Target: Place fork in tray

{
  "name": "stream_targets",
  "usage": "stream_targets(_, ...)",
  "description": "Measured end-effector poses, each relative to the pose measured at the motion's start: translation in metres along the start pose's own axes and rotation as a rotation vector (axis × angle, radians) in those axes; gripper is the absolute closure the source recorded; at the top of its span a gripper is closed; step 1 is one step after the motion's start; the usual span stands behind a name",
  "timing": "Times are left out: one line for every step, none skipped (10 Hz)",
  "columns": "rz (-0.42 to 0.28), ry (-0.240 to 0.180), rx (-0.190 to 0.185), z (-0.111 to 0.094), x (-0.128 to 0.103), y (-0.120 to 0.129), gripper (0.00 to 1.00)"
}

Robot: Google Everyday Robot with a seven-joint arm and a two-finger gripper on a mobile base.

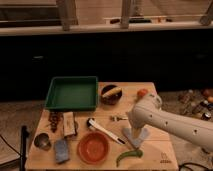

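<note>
One: Where is the fork (118,118)?
Two: Flat on the tabletop (155,152), just on the near side of the dark bowl (111,95). It is outside the green tray (71,92), which sits at the far left of the tabletop.
One: And the tool (136,137)?
Two: Low over the tabletop, near the fork and a little closer to the camera, right of the white-handled utensil (106,131). Spread or pressed together, I cannot tell. A green pod (129,156) lies just in front of it.
</note>
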Motion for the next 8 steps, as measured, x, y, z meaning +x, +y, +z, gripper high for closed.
stream_targets(-0.006,-0.004,-0.003,0.003,-0.002,-0.001,0.20)
stream_targets(0.002,-0.008,-0.003,0.004,0.000,-0.005,0.20)
stream_targets(0.017,-0.019,-0.006,0.006,0.003,-0.010,0.20)
stream_targets(0.030,-0.032,-0.007,0.008,0.004,-0.017,0.20)
stream_targets(0.050,-0.046,-0.007,0.011,0.006,-0.023,0.20)
stream_targets(0.063,-0.050,-0.005,0.013,0.010,-0.029,0.20)
stream_targets(0.076,-0.059,-0.005,0.016,0.011,-0.035,0.20)
stream_targets(0.086,-0.066,-0.005,0.020,0.011,-0.042,0.20)
